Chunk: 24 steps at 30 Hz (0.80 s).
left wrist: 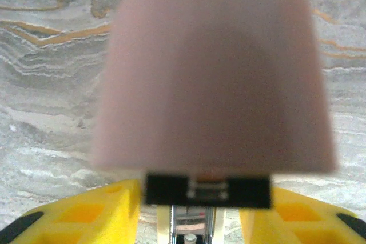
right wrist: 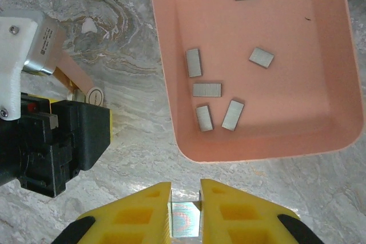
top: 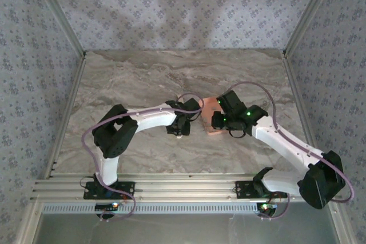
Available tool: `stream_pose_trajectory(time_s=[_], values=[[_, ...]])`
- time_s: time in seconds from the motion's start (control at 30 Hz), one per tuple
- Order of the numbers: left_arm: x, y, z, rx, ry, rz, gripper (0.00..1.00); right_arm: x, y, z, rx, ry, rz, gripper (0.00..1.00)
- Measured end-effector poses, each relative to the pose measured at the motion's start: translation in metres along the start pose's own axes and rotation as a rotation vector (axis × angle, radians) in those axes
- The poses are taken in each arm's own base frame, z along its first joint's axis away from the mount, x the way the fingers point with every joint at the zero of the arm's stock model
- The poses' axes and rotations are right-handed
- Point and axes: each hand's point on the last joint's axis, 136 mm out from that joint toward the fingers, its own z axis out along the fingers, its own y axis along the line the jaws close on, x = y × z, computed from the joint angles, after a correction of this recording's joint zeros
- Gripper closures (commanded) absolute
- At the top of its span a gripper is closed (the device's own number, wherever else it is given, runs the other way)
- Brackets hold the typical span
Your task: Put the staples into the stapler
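Observation:
The stapler stands open in the left wrist view. Its pale pink cover is raised and blurred close to the lens, and its cream sides and thin metal rail run below. My left gripper straddles the stapler's body, open, with a gap showing between each yellow finger and the body. My right gripper is shut on a shiny strip of staples, held well above the marble near the tray's near corner. From above, the left gripper and the right gripper are close together at mid-table.
A salmon-orange tray holds several loose staple strips and lies just ahead of the right gripper; from above the tray sits between the two wrists. The left arm's black-and-white wrist sits to the tray's left. Metal rails edge the marble table.

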Motion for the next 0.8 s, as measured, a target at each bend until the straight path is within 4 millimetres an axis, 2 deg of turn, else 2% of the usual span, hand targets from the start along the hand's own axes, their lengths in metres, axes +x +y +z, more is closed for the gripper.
stream_pose_trajectory(time_s=[0.17,0.33,0.43,0.5,0.63,0.8], values=[[-0.004,0.0,-0.017,0.031,-0.032,-0.003,0.43,0.001,0.002,-0.001,0.003,-0.007,-0.002,0.82],[-0.016,0.0,-0.058,0.122,-0.127,-0.009,0.4,0.004,0.006,-0.001,0.007,-0.01,-0.003,0.82],[-0.019,0.004,-0.072,0.199,-0.171,-0.034,0.4,0.005,0.008,0.001,0.007,-0.006,0.011,0.83],[-0.017,0.008,-0.07,0.231,-0.173,-0.046,0.4,0.006,0.008,0.002,0.01,-0.003,0.027,0.83],[-0.007,0.015,-0.052,0.266,-0.136,-0.06,0.4,0.006,0.008,0.004,0.006,-0.006,0.062,0.83],[-0.001,0.013,-0.039,0.328,-0.106,-0.068,0.42,0.007,0.01,0.006,0.004,-0.003,0.092,0.83]])
